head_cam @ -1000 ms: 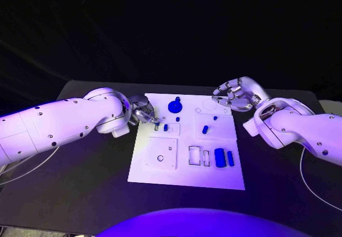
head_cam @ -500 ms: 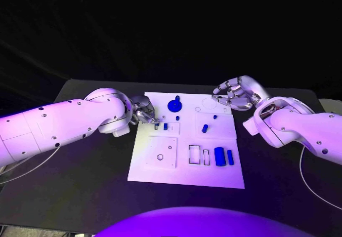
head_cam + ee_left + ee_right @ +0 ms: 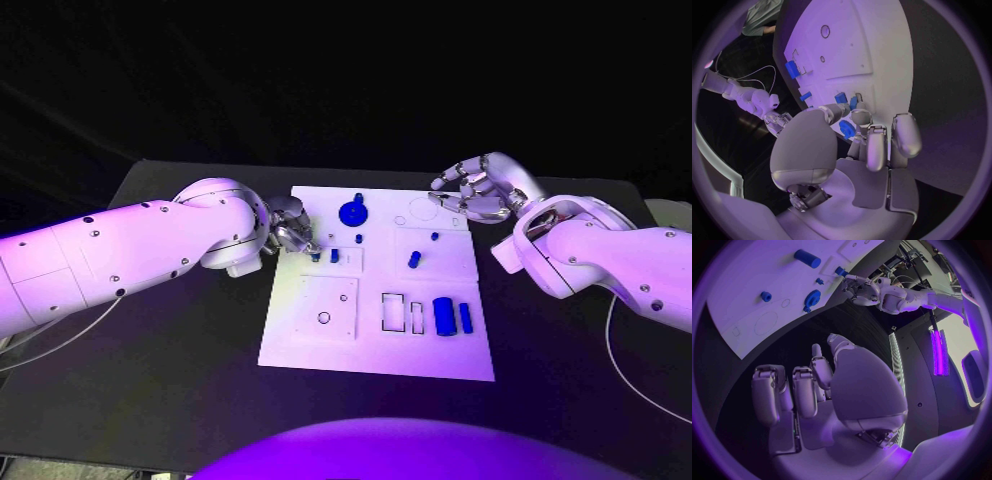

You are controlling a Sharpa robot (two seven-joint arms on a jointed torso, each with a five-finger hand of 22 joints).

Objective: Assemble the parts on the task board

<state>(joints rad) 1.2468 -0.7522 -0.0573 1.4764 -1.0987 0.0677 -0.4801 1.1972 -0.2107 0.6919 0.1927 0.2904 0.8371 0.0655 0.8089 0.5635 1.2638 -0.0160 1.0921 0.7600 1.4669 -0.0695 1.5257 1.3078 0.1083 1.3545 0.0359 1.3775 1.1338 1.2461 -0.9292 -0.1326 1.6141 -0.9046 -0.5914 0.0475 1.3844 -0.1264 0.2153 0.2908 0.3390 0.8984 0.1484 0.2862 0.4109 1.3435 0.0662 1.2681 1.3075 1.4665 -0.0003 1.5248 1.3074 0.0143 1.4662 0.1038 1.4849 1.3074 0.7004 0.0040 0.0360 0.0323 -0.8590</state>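
Black table (image 3: 173,330) under the white task board (image 3: 378,340); I see my left hand (image 3: 289,232) at the board's edge, fingertips closed on a small blue part (image 3: 316,256), while my right hand (image 3: 480,192) hovers beyond the far corner, fingers curled, holding nothing

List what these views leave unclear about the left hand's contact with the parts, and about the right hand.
- Left hand, head view: whether its fingertips touch the small blue part; too small, fingers cover it.
- Left wrist view: the blue part shows between the fingers; grip unclear.
- Right hand, head view: contact with the task board corner, too small.
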